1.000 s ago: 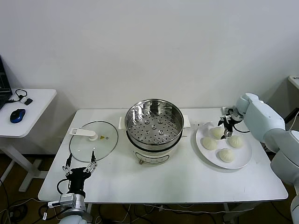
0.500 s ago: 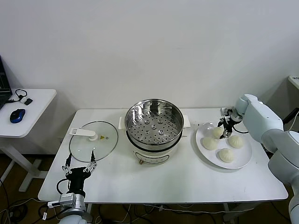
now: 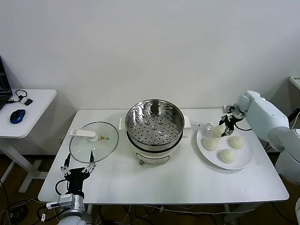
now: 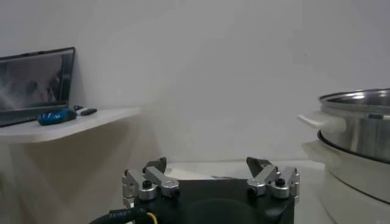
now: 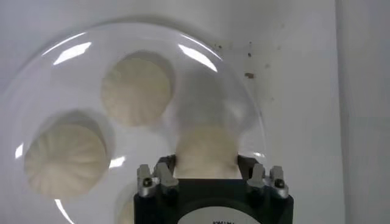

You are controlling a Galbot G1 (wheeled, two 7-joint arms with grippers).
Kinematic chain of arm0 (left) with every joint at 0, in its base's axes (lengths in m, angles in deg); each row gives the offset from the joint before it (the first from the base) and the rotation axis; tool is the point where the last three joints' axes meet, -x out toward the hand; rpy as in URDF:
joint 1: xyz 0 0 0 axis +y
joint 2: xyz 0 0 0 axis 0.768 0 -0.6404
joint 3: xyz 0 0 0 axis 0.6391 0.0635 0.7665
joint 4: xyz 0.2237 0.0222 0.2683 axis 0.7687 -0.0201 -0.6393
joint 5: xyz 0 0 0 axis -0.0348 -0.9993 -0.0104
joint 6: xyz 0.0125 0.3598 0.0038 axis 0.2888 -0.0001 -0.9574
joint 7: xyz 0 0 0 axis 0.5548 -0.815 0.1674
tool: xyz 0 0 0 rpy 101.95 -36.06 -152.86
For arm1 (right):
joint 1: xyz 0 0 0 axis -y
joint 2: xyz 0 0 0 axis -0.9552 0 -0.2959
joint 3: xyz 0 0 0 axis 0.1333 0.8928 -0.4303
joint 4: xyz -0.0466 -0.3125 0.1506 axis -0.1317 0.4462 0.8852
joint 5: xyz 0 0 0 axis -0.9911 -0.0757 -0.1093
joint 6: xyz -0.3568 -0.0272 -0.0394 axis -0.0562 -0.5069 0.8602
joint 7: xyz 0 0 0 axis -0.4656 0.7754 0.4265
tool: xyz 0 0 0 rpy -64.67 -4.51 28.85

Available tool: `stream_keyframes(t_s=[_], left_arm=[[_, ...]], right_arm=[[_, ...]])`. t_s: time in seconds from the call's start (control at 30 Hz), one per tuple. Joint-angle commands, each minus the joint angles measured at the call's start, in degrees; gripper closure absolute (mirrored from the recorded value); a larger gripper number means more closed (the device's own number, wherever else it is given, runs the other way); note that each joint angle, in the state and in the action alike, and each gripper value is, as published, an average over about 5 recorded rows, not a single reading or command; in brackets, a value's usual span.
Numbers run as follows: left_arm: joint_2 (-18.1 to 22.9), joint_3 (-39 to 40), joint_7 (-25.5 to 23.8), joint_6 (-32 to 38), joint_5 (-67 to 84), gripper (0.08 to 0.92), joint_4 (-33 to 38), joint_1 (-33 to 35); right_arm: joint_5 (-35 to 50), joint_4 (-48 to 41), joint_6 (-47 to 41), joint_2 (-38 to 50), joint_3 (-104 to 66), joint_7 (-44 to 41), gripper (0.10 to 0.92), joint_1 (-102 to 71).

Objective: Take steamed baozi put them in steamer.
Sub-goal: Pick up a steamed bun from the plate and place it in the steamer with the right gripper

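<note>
Spanning the scene, white counter (image 3: 187, 183) carries everything. Steamer (image 3: 154, 123) sits at its centre, perforated tray bare, no bun inside. Glass lid (image 3: 93, 142) lies flat to the steamer's left. White plate (image 3: 241, 159) on the right side holds four steamed baozi (image 3: 227, 155). Right hand (image 3: 226, 125) is over the plate's far edge, fingers clamped on either side of the rear bun (image 5: 206, 149). Left hand (image 3: 78, 168) waits at the near counter edge, fingers spread, grasping nothing.
</note>
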Motion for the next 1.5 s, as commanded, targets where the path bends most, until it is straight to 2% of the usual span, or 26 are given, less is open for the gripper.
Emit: stream_keyframes(t_s=[0.03,0.23,0.5,0.67,0.87,1.07,1.17,1.5], left_arm=[[2.3,-0.1,0.0,0.0,0.1,0.177,0.1,0.1],[2.3,-0.1,0.0,0.1,0.1,0.177,0.1,0.0],[2.5,0.4,0.0,0.0,-0.1,0.177,0.2,0.0],[2.5,0.9,0.0,0.1,-0.2,0.177,0.3,0.1],[2.5,0.6,0.2,0.1,-0.2,0.177,0.0,0.1],[2.8,1.0,0.4,0.1,-0.4,0.177,-0.1,0.0],[2.8,1.1,0.4,0.1,-0.6,0.177,-0.1,0.1],[2.7,-0.3,0.5,0.1,-0.4,0.177,-0.2,0.3]], right_arm=[[8.2,6.9,-0.3,2.7,10.3,-0.8,0.371,6.1],[14.8,22.1,-0.9,6.0,22.6,-0.6,0.372,16.2],[17.2,38.5,1.6,5.3,32.0,1.4,0.365,29.2],[15.6,42.9,5.5,2.5,33.0,2.6,0.364,32.7],[9.7,46.9,13.7,-0.6,32.3,5.0,0.363,34.1],[2.6,43.6,21.9,-6.1,31.0,8.0,0.351,33.2],[-1.8,39.7,25.5,-9.6,30.1,9.6,0.346,31.0],[-8.7,24.0,33.7,-19.6,25.2,12.0,0.327,20.7]])
